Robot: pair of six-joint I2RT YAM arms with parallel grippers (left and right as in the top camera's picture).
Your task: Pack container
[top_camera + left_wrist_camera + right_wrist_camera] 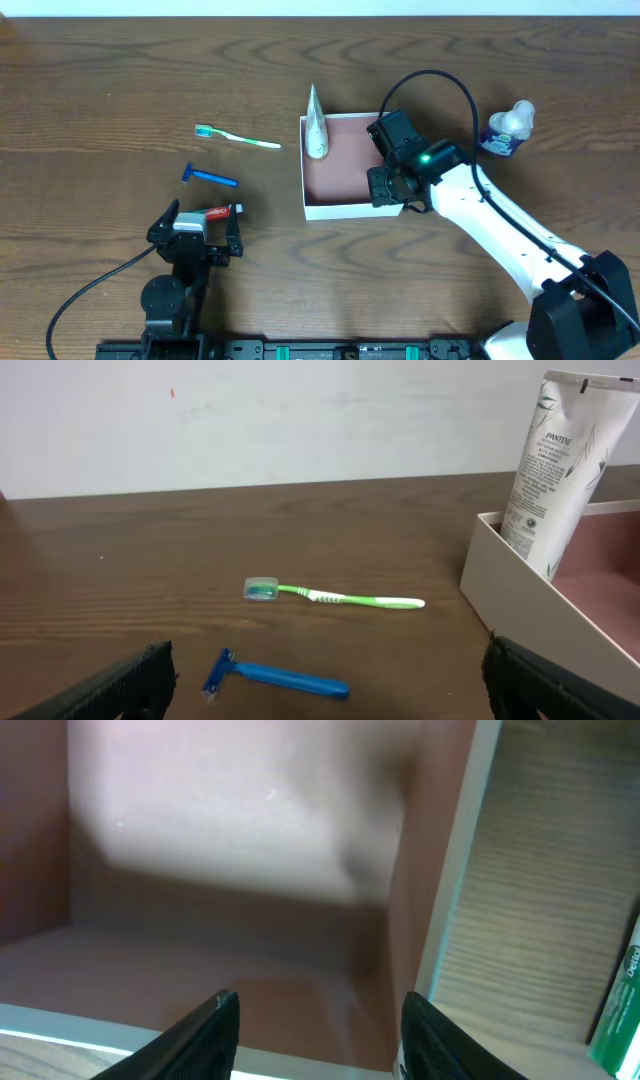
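Right gripper [386, 188] above the container [340, 168] — white tube [316, 125] leaning inside.

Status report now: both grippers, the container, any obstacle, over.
Left gripper open, empty, near blue plastic razor. Right gripper open, empty, above square white-walled container. White plastic tube standing in its corner. No obstacle seen.

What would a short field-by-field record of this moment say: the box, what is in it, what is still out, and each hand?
box: square, shallow, no lid, white walls, pinkish-brown inside
in box: one white tube, standing in the far left corner
out, left of box: green toothbrush; blue razor
out, right of box: small blue-and-white bottle
left hand: open, empty, near the razor
right hand: open, empty, over the box's near right corner
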